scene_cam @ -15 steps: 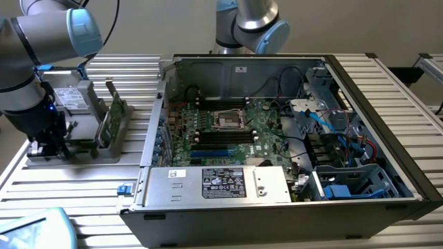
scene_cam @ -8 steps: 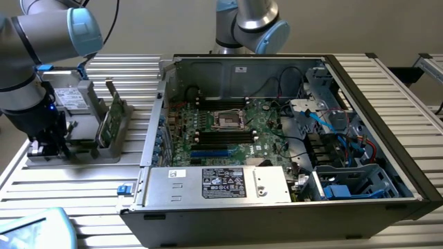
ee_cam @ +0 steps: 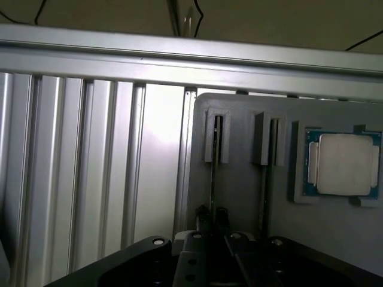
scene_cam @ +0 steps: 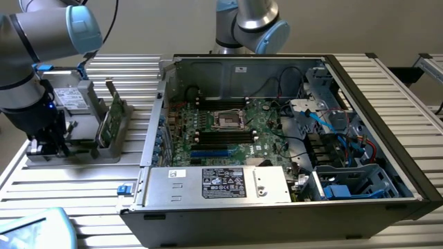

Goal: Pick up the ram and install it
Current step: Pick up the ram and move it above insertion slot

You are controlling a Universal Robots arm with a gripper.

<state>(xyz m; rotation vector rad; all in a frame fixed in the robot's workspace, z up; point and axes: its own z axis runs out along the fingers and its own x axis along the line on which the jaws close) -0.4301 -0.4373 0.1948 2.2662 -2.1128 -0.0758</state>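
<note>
1. One slatted metal counter (scene_cam: 69, 181) carries everything.
2. One open computer case (scene_cam: 242, 67) lies on it, towards the exterior view's right. It holds one motherboard (scene_cam: 235, 129) and, at the near side, one silver power supply (scene_cam: 221, 184).
3. One robot arm (scene_cam: 41, 31) reaches down at the exterior view's left.
4. One grey holder (ee_cam: 239, 197) sits on the counter beside the case, well apart from the motherboard.
5. One green card stands upright at the holder's end nearest the case.
6. Two narrow slots (ee_cam: 214, 134) run side by side in the holder, each with one thin board seen edge-on.
7. One ram (ee_cam: 213, 167): slim, long and dark, showing as a narrow line. It stands upright in the slot farther from the processor chip and is not lifted out.
8. One square silver processor chip (ee_cam: 344, 164) with a blue-green border lies flat in a recess beside the slots.
9. One pincer (ee_cam: 213, 216): its two dark tips are closed on the ram's top edge, one each side.
</note>
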